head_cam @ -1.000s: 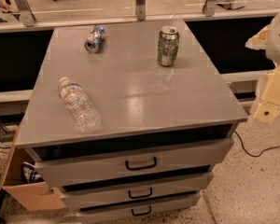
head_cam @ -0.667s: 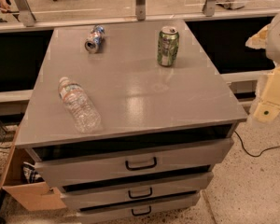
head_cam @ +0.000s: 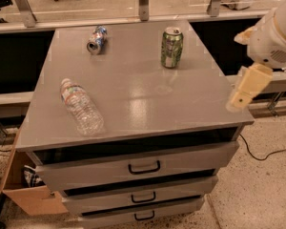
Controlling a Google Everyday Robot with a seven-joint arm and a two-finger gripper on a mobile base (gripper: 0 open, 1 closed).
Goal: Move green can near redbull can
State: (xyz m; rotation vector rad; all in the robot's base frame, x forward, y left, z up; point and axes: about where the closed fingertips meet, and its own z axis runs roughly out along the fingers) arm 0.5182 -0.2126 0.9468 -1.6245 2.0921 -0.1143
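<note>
Reach not yet begun: the gripper (head_cam: 245, 88) hangs off the bench's (head_cam: 148, 104) right edge, wide open; next, toward the green can (head_cam: 171, 47), back-right.

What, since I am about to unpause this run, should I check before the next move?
1. Green can upright and free: ok.
2. Redbull can in view: ok, on its side at the far left of the cabinet top.
3. Path between the two cans: ok, nothing lies there.
4. Water bottle out of the way: ok, on its side at the near left.
5. Gripper at the green can: not ok, it hangs by the cabinet's right edge, apart from it.
</note>
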